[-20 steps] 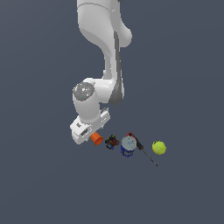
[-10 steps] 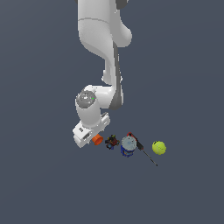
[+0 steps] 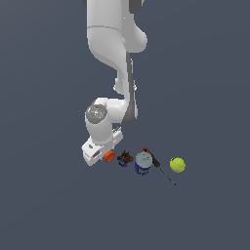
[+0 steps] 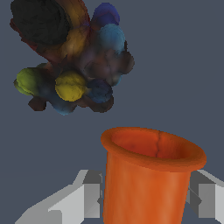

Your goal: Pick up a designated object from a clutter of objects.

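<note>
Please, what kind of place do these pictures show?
Probably a simulated test scene, not a real room: a plain grey floor without walls, a white arm, and a few small items in a row, such as the orange cup, blue can and tennis ball.

you see the clutter in a row: the cup (image 3: 109,156) at the exterior view's left, between the fingers (image 4: 89,195) of the gripper (image 3: 101,154), then the lumpy object (image 3: 125,158), the can (image 3: 142,162), the thin tool (image 3: 163,172) and the ball (image 3: 177,165) at the exterior view's right.
</note>
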Motion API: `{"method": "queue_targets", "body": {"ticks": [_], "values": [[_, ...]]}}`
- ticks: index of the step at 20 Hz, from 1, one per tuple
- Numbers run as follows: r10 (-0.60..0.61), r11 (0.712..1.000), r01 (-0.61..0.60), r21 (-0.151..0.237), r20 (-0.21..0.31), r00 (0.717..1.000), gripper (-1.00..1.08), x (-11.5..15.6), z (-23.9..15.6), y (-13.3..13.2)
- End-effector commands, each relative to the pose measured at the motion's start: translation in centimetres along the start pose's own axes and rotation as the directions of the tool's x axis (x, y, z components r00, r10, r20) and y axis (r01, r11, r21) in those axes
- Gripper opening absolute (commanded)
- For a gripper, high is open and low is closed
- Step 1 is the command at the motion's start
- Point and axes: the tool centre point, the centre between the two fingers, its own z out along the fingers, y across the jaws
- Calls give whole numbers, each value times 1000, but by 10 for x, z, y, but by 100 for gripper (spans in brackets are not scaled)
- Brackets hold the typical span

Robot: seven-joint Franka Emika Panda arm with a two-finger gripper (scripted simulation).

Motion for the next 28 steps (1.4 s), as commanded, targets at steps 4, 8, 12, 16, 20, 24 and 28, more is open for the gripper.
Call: {"method": "queue_targets", "body": {"ticks": [4, 8, 12, 16, 20, 24, 28], "values": [[-1, 1000, 1, 1, 0, 1000, -100, 0, 1, 0], [0, 1000, 0, 0, 0, 1000, -100, 0, -1, 0], [0, 1000, 0, 0, 0, 1000, -100, -3, -10, 2], [0, 1000, 0, 0, 0, 1000, -100, -8, -27, 4], [-1, 1000, 1, 0, 0, 1000, -100, -15, -55, 8], [-1, 1000, 1, 0, 0, 1000, -100, -25, -91, 14], [-2, 1000, 2, 0, -1, 1000, -100, -36, -134, 21]]}}
